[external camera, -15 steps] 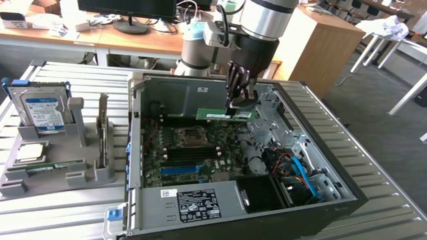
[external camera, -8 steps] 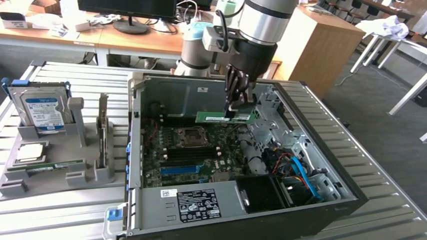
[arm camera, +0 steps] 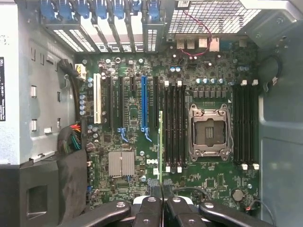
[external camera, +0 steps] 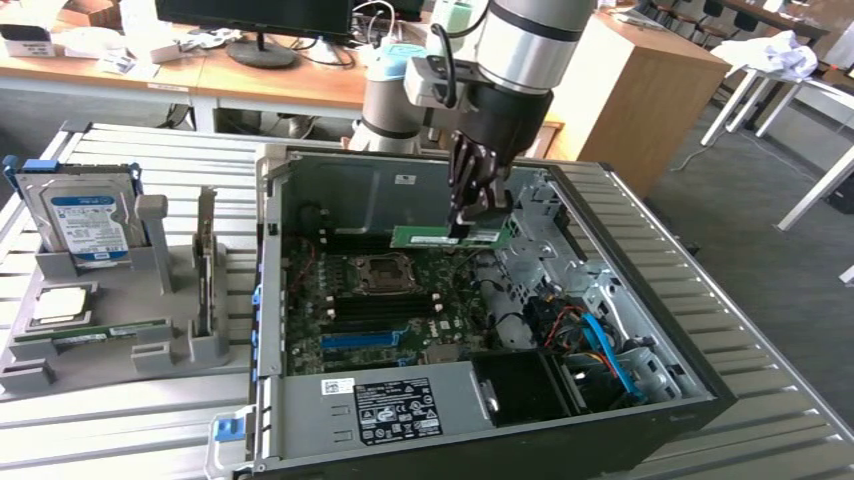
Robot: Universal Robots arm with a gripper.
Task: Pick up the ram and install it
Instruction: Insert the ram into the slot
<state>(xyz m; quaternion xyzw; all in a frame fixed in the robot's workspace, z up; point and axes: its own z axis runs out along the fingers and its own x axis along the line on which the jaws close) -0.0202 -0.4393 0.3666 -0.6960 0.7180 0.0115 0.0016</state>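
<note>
The ram [external camera: 445, 238] is a thin green stick held level above the motherboard [external camera: 400, 300] inside the open computer case [external camera: 674, 400]. My gripper [external camera: 467, 222] comes straight down and is shut on the stick's upper edge. In the wrist view the ram [arm camera: 161, 142] shows edge-on as a narrow green line running out from my gripper [arm camera: 162, 191]. It lies parallel to the black memory slots [arm camera: 175, 125], just beside them, between the processor socket [arm camera: 209, 132] and the blue card slot [arm camera: 144, 101]. I cannot tell how high it is above the slots.
A grey holder [external camera: 27, 375] on the exterior view's left carries a hard drive [external camera: 91, 225], a square silver chip [external camera: 60, 303] and another green stick [external camera: 100, 332]. Inside the case are a power supply [external camera: 394, 405], blue cables [external camera: 601, 345] and drive bays [external camera: 554, 215].
</note>
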